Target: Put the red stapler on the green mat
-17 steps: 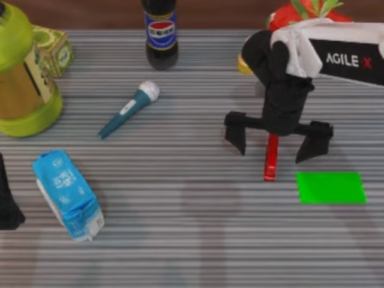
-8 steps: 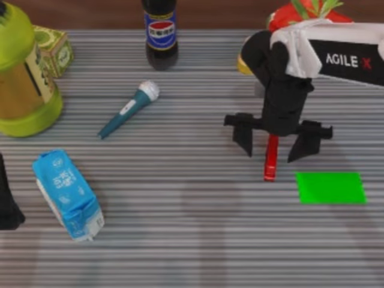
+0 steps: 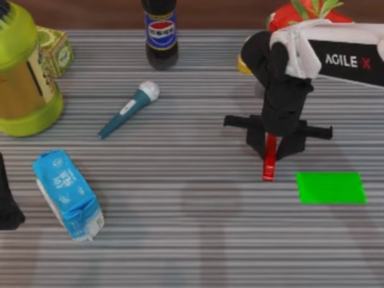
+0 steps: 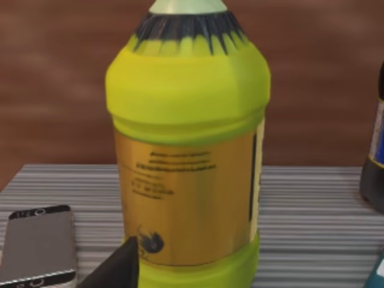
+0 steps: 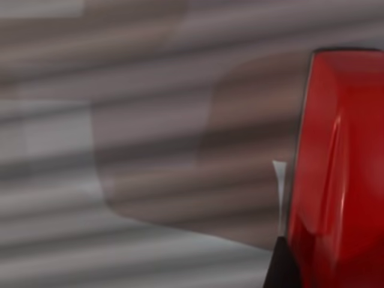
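The red stapler point(image 3: 269, 168) lies on the striped table just left of the green mat point(image 3: 330, 188), apart from it. My right gripper point(image 3: 272, 144) stands over the stapler's far half, and its black fingers are closed against both sides of the stapler. In the right wrist view the red stapler point(image 5: 336, 168) fills the edge of the picture with one dark fingertip point(image 5: 279, 270) touching it. My left gripper point(image 3: 7, 204) is parked at the table's left edge. One of its fingertips point(image 4: 123, 267) shows far off to the side with nothing held.
A yellow-green jug point(image 3: 24, 72) and a small green box point(image 3: 55, 51) stand at the back left. A teal microphone point(image 3: 129, 109), a blue carton point(image 3: 66, 193), a cola bottle point(image 3: 160, 33) and a red pot with a green plant are around. A phone point(image 4: 37, 243) lies by the jug.
The right gripper's fingers have drawn in from wide apart until they meet the stapler's sides. The stapler and the left arm have not moved.
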Tool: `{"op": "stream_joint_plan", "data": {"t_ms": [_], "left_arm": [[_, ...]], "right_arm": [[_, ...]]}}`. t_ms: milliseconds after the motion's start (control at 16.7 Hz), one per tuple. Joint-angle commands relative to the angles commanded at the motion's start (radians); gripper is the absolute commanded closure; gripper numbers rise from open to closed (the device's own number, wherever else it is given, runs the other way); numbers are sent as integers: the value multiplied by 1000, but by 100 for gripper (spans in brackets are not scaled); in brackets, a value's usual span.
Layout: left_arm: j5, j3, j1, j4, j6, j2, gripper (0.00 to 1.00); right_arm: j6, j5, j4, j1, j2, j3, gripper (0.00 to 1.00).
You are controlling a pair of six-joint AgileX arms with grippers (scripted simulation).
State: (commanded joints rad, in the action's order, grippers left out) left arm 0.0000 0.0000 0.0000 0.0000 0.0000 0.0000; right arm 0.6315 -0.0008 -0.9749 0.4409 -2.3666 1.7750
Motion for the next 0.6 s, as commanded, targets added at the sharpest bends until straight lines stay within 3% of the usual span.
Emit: {"op": "stream_joint_plan", "data": {"t_ms": [600], "left_arm": [[0, 0, 0, 0, 0, 0, 0]], "right_arm": [[0, 0, -17, -1, 4, 16, 100]]}}
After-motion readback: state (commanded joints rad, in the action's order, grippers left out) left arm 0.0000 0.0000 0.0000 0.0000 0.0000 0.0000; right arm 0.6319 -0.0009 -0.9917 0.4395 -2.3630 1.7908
